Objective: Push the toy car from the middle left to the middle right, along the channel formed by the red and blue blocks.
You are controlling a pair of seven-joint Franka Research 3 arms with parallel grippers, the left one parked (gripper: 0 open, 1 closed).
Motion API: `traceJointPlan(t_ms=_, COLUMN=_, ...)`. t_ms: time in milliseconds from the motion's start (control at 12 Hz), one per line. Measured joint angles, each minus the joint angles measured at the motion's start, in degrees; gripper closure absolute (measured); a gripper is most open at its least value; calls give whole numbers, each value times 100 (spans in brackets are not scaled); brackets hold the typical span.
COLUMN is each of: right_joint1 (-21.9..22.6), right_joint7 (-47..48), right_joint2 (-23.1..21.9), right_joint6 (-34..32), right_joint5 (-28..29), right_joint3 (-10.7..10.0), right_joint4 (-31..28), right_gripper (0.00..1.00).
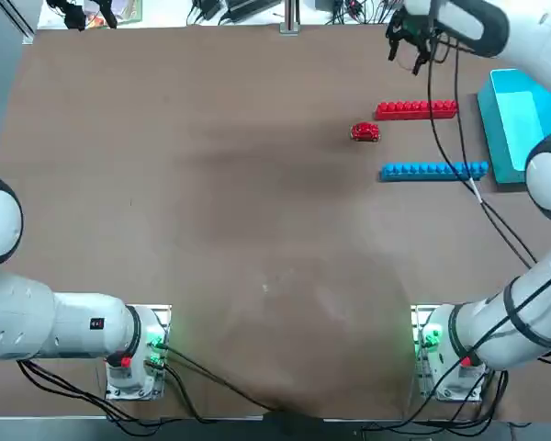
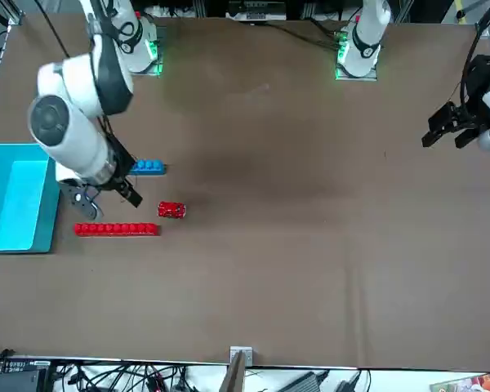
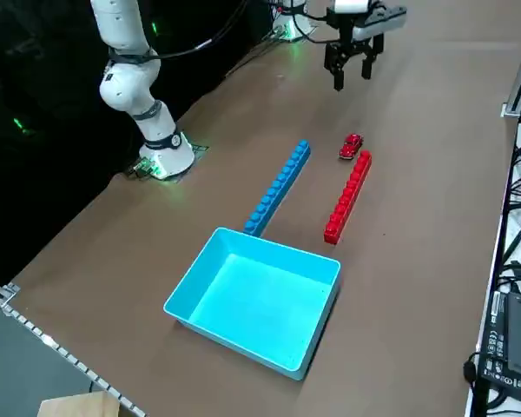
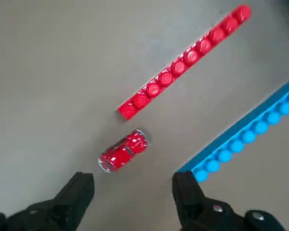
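— Toy car (image 1: 365,132) where?
— Just outside the channel (image 1: 422,140) mouth, near red bar (image 1: 417,110) end (blue bar (image 1: 433,171) opposite).
— R gripper (image 4: 133,192)?
— Above the car, fingers spread, nothing held.

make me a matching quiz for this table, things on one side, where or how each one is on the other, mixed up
Things:
1. toy car
2. blue block row
3. right gripper
4. blue bin

Places or states:
A. open, raised above the table
B. just outside the channel mouth, near the red row's end
C. empty, beyond the channel's far end
D. channel wall nearer the robot's bases

Pairs: 1-B, 2-D, 3-A, 4-C
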Motion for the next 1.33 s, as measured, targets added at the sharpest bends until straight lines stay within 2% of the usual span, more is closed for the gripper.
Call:
traceJointPlan(t_ms=417, right_joint1=235, right_joint7=2120, right_joint2=455, right_joint6=536, right_joint5=0, right_joint3=0, right_joint4=-44, right_gripper=2)
traceJointPlan(t_ms=500, right_joint1=250, right_joint7=2512, right_joint2=500, right_joint6=683, right_joint5=0, right_joint3=0, right_joint4=-101, right_gripper=7)
traceJointPlan(t_ms=583, right_joint1=257, right_joint7=2870, right_joint2=528, right_joint6=815, right_joint5=0, right_joint3=0, right_joint4=-179, right_gripper=7)
traceJointPlan(t_ms=667, right_joint1=258, right_joint7=3175, right_joint2=541, right_joint6=919, right_joint5=0, right_joint3=0, right_joint4=-263, right_gripper=13)
traceJointPlan(t_ms=750, right_joint1=257, right_joint7=3622, right_joint2=548, right_joint6=1063, right_joint5=15, right_joint3=-4, right_joint4=-408, right_gripper=25)
traceJointPlan(t_ms=1333, right_joint1=268, right_joint7=5063, right_joint2=834, right_joint6=1706, right_joint5=247, right_joint3=-7, right_joint4=-597, right_gripper=33)
